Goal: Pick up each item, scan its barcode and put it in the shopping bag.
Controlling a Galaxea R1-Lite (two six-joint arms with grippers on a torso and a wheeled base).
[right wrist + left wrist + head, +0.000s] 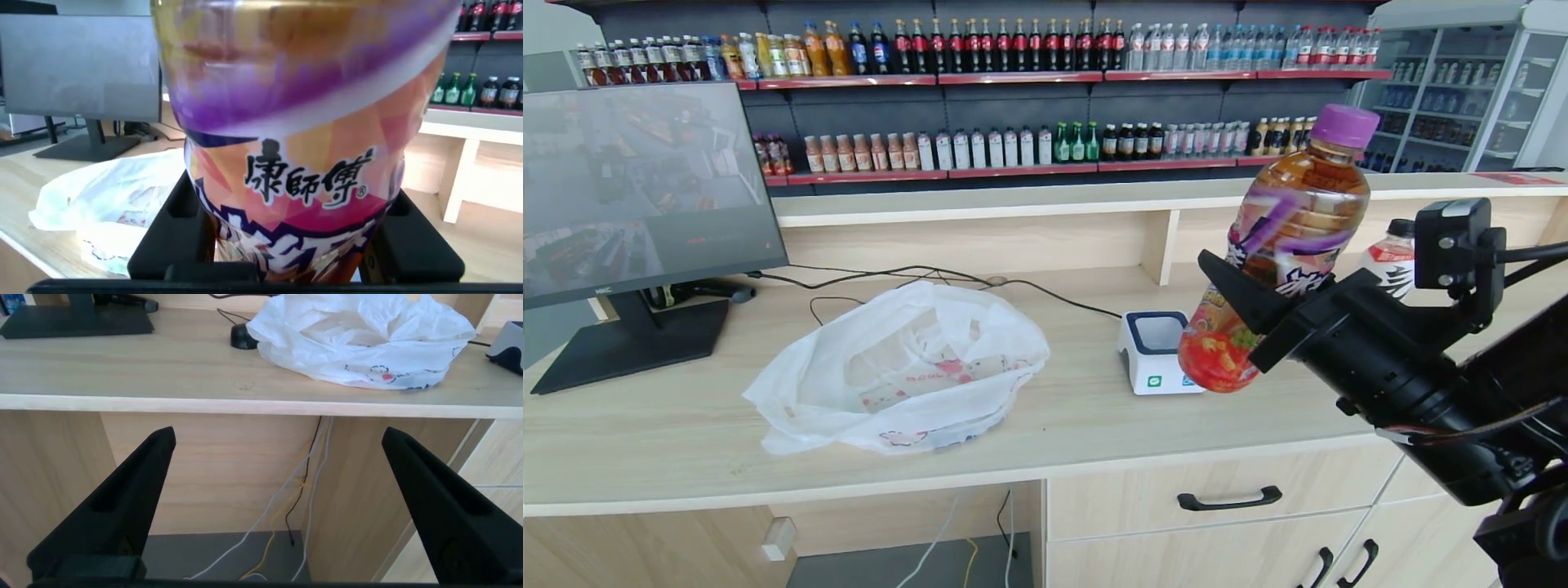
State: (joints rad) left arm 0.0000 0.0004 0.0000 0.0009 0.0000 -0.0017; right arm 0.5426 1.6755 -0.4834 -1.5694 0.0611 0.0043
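Leaning in the right pincer (1232, 314) — the bottle (1300, 204).

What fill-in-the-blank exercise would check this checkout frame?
1. The right gripper is shut on a clear plastic bottle of amber drink with a ____ cap.
2. In the head view, the crumpled white plastic shopping bag lies on the light wooden counter to the ____ of the small white box-shaped scanner.
3. The left gripper, lower than that counter's top, is ____.
Missing words: purple; left; open.
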